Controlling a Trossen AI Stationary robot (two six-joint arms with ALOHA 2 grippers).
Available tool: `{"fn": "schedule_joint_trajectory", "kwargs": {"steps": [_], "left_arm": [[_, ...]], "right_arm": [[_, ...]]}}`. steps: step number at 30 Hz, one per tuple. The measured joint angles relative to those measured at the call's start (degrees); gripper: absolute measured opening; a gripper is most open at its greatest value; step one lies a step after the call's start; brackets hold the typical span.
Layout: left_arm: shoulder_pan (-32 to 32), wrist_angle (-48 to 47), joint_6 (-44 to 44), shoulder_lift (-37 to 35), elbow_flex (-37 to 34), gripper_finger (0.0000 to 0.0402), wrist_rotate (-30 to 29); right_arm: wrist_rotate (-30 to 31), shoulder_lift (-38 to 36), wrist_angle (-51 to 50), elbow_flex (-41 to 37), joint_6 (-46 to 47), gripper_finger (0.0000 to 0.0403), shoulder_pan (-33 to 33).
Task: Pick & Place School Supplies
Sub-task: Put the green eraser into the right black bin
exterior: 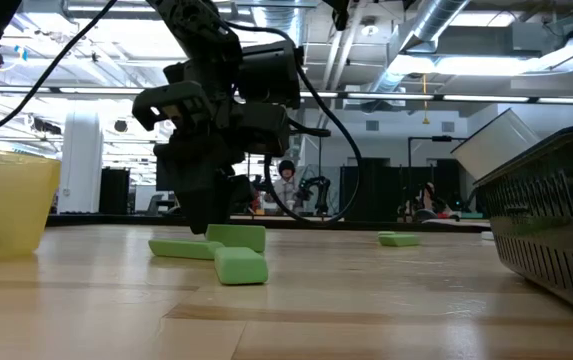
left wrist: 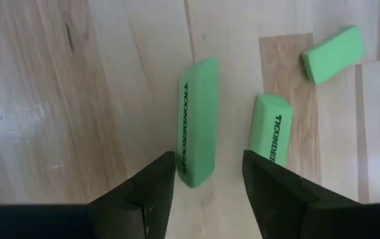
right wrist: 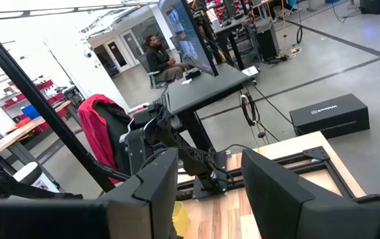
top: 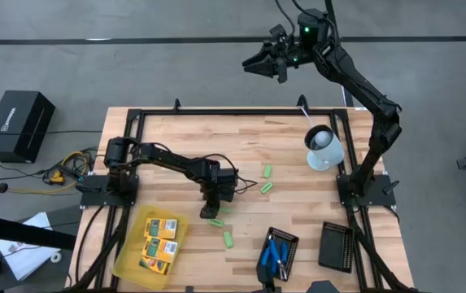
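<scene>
Left hand point(left wrist: 208, 174) low over a green eraser point(left wrist: 197, 121), fingers spread, pinching nothing yet.
Eraser flat on the wooden desk point(left wrist: 57, 99), near end sitting in the gap between the fingertips, long axis running straight ahead from the hand, so a squeeze would likely land across the narrow width. Second eraser point(left wrist: 270, 129) just beside, third point(left wrist: 332, 54) farther off. Yellow tray point(top: 132, 255) with orange packs point(top: 159, 241) close by on the desk's near left. Right hand point(top: 263, 64) parked high beyond the far edge, fingers apart, empty; left arm clearly the nearer.
</scene>
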Motion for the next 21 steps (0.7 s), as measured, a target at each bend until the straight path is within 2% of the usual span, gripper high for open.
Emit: {"fn": "schedule_joint_trajectory", "kwargs": {"steps": [12, 17, 21], "left_arm": [[0.0, 1.1, 0.0, 0.0, 0.0, 0.016, -0.2], [0.0, 1.4, -0.1, 0.0, 0.0, 0.0136, -0.7], [0.3, 1.6, -0.1, 0.0, 0.0, 0.0099, -0.7]], "right_arm": [[0.0, 0.0, 0.0, 0.0, 0.0, 0.0159, 0.0], [0.0, 0.0, 0.0, 0.0, 0.0, 0.0159, 0.0], [0.0, 0.0, 0.0, 0.0, 0.0, 0.0159, -0.2]]}}
